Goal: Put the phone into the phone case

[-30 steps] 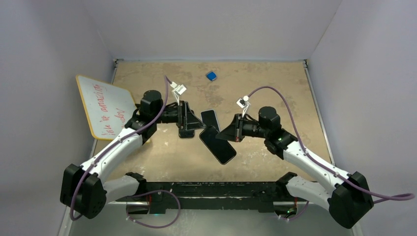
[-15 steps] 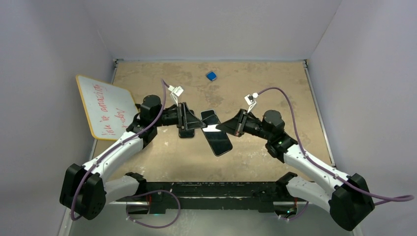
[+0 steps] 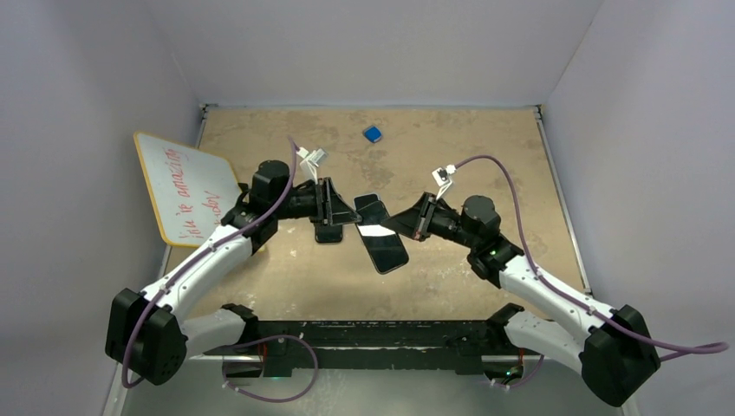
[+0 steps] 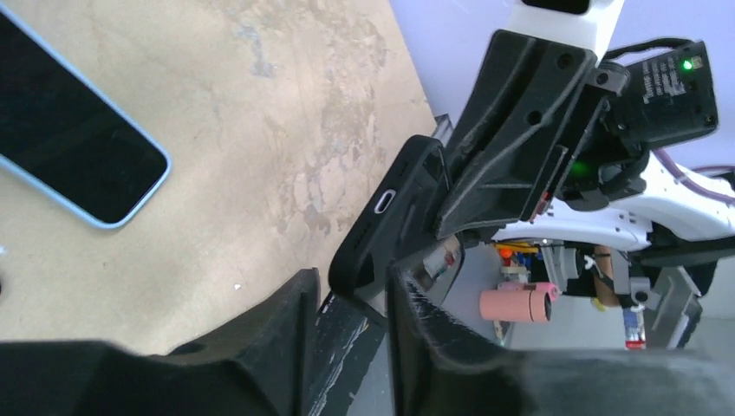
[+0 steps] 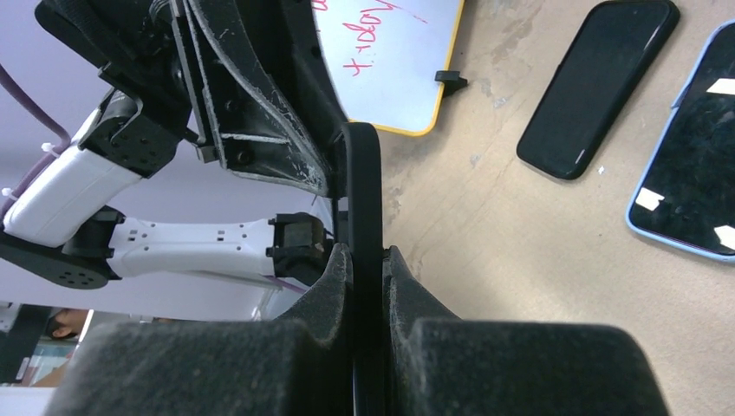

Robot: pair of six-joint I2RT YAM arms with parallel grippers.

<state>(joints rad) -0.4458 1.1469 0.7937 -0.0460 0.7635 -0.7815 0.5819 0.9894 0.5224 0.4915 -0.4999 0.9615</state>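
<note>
Since a second ago the right gripper [image 5: 364, 256] has swung up and away from the arm bases. It has carried the black phone case [image 3: 386, 251] with it, and the case now shows a white glare at its far end in the top view. The left gripper [image 4: 351, 282] has stayed nearly in place.

Both arms reach from the near edge over the tan, worn tabletop [image 3: 485, 173]. Each rises to a bent joint out on its own side, then turns inward, so the two grippers point at each other over the middle. Each wrist is rolled on its side, so in its own camera the tabletop stands along one edge rather than below.

The right gripper's fingers [image 5: 321, 295] are pressed tight on the case, which runs edge-on between them, clear of the table. The left gripper's fingers [image 4: 416, 303] straddle the case's other end, the one with an oval port opening, and are only narrowly parted. One lies against the case; whether the other presses it too I cannot tell.

The dark-screened phone with a pale blue rim [image 4: 69, 147] lies flat, screen up, on the tabletop just beyond the grippers, apart from the case. A black rounded slab [image 5: 598, 87], phone or case I cannot tell, lies on the table by the left gripper. A yellow-edged whiteboard with pink writing [image 3: 186, 186] stands at the left side. A small blue block [image 3: 373, 133] sits near the far edge.
</note>
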